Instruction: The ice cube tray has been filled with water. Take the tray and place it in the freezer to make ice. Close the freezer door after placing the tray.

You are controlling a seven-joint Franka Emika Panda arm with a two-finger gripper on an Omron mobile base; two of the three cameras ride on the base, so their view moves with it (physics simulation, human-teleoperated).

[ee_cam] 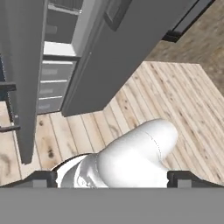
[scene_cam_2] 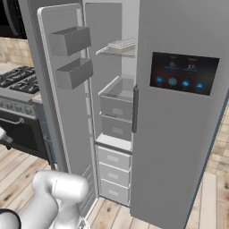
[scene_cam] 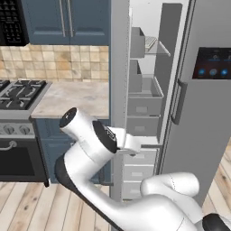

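The freezer (scene_cam_2: 114, 89) stands open, its door (scene_cam_2: 62, 98) swung wide toward nine o'clock in the right base view, with two grey bins on its inner face. The tray (scene_cam_2: 120, 44) lies flat on the freezer's upper glass shelf, at about twelve o'clock in that view; in the left base view it shows as a pale grid (scene_cam: 150, 42) at one o'clock, just behind the door's bins. Its cells look pale, but any water in them is too small to make out. Below the shelf sit an open grey bin and a stack of white drawers (scene_cam_2: 114, 159). At three o'clock the neighbouring fridge door (scene_cam_2: 183, 112) carries a dark blue-lit panel. In the hand view the gripper (ee_cam: 112, 178) is spread wide, one dark fingertip at seven o'clock and the other at five, with nothing between them; beyond them lie the wooden floor (ee_cam: 175, 100) and the lower edge of the freezer door. A stove (scene_cam: 18, 94) sits at nine o'clock in the left base view.
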